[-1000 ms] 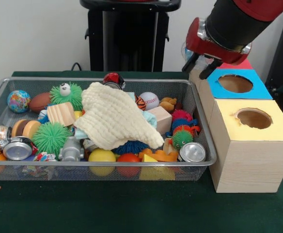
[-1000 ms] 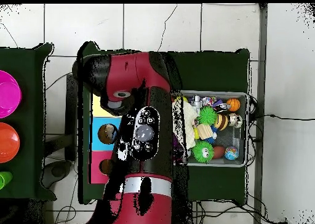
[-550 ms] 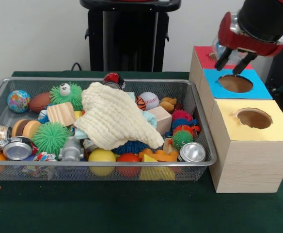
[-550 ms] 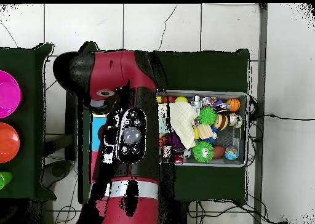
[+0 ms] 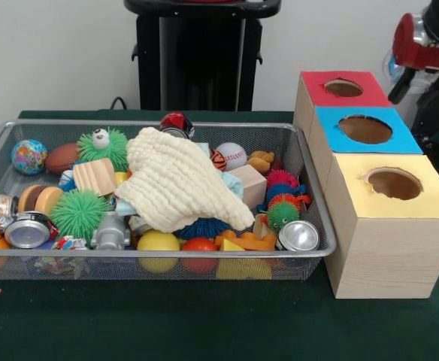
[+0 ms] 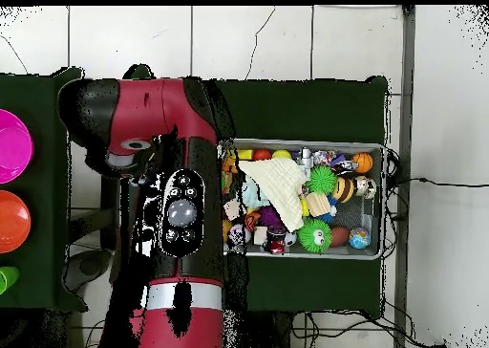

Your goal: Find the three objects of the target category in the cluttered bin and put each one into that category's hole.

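stage: searching, no pick in progress | gripper (image 5: 419, 56): at the bench's box-side edge beyond the three hole boxes (image 5: 364, 129), fingers' state cannot tell, nothing seen held | bin (image 5: 302, 162): crowded, cream cloth (image 5: 176, 180) covering its middle | target category unclear; deposits unconfirmed

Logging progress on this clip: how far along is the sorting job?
Nothing visibly done: no object shows in the red, blue or yellow hole. The gripper sits beyond the boxes at the frame edge; its load cannot be told. The bin remains cluttered under the cream cloth.
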You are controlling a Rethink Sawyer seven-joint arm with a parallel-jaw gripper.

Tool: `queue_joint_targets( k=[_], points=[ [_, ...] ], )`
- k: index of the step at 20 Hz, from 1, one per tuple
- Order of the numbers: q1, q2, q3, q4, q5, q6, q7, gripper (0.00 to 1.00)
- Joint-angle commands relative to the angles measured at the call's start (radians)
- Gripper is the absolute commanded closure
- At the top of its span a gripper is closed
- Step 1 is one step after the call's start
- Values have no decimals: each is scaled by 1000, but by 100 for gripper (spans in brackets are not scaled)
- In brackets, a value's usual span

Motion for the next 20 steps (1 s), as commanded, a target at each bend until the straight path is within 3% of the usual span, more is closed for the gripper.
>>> queue_joint_targets(
  k=[1, 11, 20],
  points=[
    [2, 58, 49, 7, 58, -80, 318, 100],
    [11, 37, 35, 78, 58, -113, 266, 100],
    [15, 44, 36, 95, 48, -139, 249, 100]
  ],
)
